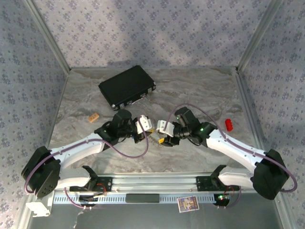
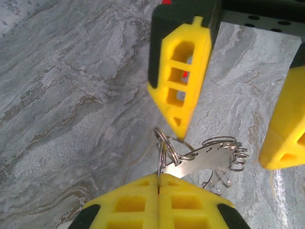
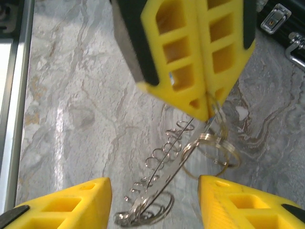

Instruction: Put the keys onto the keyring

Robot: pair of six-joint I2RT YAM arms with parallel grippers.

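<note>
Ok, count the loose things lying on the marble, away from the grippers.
3: a black case at the back, left of centre; a small tan piece on the left side; a small red piece near the right edge. More may be hidden.

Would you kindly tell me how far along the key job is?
Done: the left pincer is shut on the keyring. In hand: the open right pincer straddles it. Remaining: threading the keys; whether any hangs there I cannot tell.
</note>
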